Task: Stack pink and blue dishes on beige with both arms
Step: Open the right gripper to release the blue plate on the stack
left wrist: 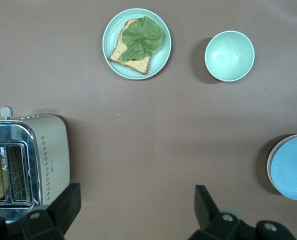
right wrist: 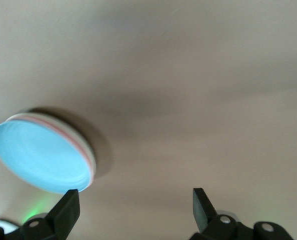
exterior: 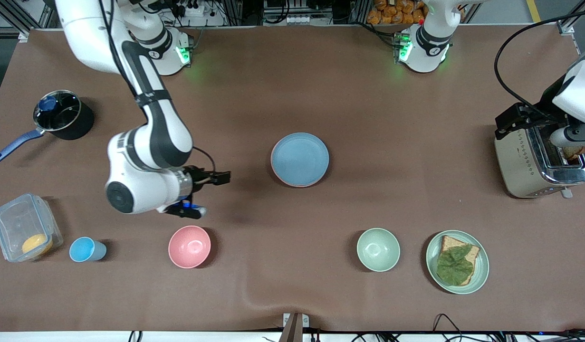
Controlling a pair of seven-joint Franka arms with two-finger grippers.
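Note:
The light blue plate (exterior: 300,159) lies on top of a stack at the table's middle. In the right wrist view a thin edge of the pink plate (right wrist: 79,143) shows under the blue plate (right wrist: 36,157), and a pale rim of the beige plate (right wrist: 92,163) shows lowest. My right gripper (right wrist: 137,200) is open and holds nothing; it hangs beside the stack toward the right arm's end (exterior: 210,192), above the pink bowl. My left gripper (left wrist: 137,197) is open and holds nothing, high over the table next to the toaster (left wrist: 26,160).
A toaster (exterior: 534,159) with bread in its slot stands at the left arm's end. Along the edge nearest the front camera stand a green plate with bread and lettuce (exterior: 457,261), a green bowl (exterior: 378,249), a pink bowl (exterior: 189,246), a blue cup (exterior: 85,249) and a plastic box (exterior: 23,228). A black pot (exterior: 62,114) stands farther back.

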